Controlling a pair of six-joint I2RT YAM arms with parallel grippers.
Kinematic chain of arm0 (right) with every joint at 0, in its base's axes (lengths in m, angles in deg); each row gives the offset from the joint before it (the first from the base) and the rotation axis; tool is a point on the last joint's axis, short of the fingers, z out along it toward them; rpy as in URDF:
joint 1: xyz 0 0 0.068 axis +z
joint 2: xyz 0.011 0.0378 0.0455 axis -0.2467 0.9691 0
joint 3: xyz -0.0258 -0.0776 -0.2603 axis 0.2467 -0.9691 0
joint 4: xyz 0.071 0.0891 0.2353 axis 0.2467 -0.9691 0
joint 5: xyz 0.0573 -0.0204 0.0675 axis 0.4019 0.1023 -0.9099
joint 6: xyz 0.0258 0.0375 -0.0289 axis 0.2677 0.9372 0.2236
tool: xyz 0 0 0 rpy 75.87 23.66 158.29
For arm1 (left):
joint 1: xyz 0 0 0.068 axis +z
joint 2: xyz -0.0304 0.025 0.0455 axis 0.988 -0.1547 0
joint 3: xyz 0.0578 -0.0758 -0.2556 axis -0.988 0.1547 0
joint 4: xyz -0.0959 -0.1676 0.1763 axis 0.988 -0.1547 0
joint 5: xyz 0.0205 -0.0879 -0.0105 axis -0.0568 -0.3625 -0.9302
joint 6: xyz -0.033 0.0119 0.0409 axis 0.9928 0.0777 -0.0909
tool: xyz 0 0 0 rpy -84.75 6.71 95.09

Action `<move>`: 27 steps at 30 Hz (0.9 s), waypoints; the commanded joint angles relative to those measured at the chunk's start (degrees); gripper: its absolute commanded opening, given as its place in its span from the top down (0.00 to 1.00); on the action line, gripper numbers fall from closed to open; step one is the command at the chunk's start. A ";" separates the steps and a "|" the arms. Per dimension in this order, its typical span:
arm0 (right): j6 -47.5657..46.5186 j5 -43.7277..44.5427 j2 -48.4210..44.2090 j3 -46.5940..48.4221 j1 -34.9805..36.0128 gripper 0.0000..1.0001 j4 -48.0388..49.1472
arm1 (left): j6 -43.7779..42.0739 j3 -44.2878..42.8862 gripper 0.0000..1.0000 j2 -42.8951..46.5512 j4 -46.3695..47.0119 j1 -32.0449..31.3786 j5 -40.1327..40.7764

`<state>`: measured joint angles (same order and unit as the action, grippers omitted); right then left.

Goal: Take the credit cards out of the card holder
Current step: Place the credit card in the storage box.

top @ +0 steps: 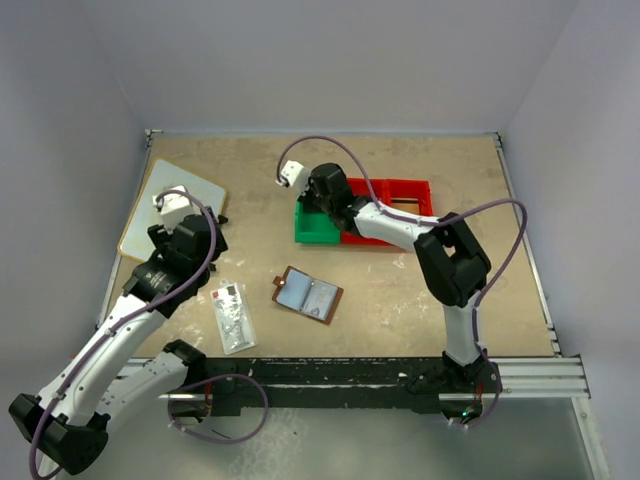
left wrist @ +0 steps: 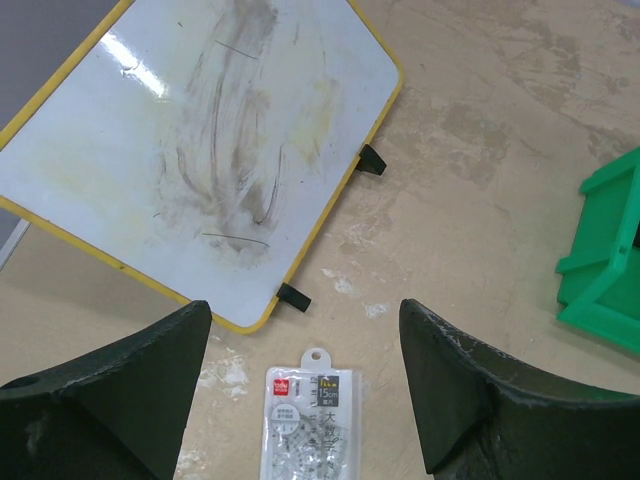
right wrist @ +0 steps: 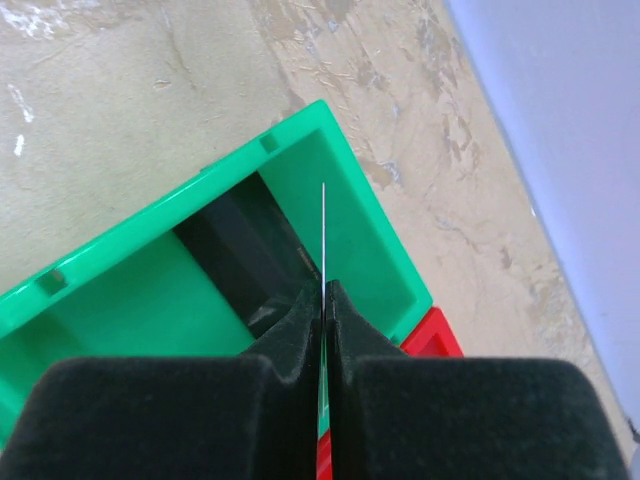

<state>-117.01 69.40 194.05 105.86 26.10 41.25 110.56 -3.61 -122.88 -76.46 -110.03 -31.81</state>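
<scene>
The card holder [top: 308,294] is a brown wallet lying open on the table, bluish-grey pockets up; I cannot tell if a card is in it. My right gripper [top: 318,190] [right wrist: 325,290] is shut on a thin credit card [right wrist: 323,230], seen edge-on as a pale line, held upright over the green bin [right wrist: 130,300]. Its colour does not show. A dark flat object [right wrist: 240,250] lies inside that bin. My left gripper [top: 205,225] [left wrist: 305,310] is open and empty above the table, left of the wallet.
A clear speckled packet with a red mark [left wrist: 310,420] [top: 232,318] lies under my left gripper. A yellow-edged whiteboard [left wrist: 200,150] [top: 170,205] lies at the far left. The green bin [top: 315,228] adjoins a red bin [top: 400,195] [right wrist: 435,335] at the back.
</scene>
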 commanded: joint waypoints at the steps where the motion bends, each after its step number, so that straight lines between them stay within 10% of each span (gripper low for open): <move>1: -5.89 0.24 3.41 4.80 -0.53 1.00 0.06 | -0.83 -0.23 0.26 0.82 1.68 0.27 1.80; 27: -11.38 -3.43 10.20 10.76 -2.48 0.99 -5.13 | -0.95 -0.01 0.26 2.03 1.84 0.23 2.37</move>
<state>-128.90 66.65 204.06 113.79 24.55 36.05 110.56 -3.59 -121.63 -76.48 -110.03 -30.65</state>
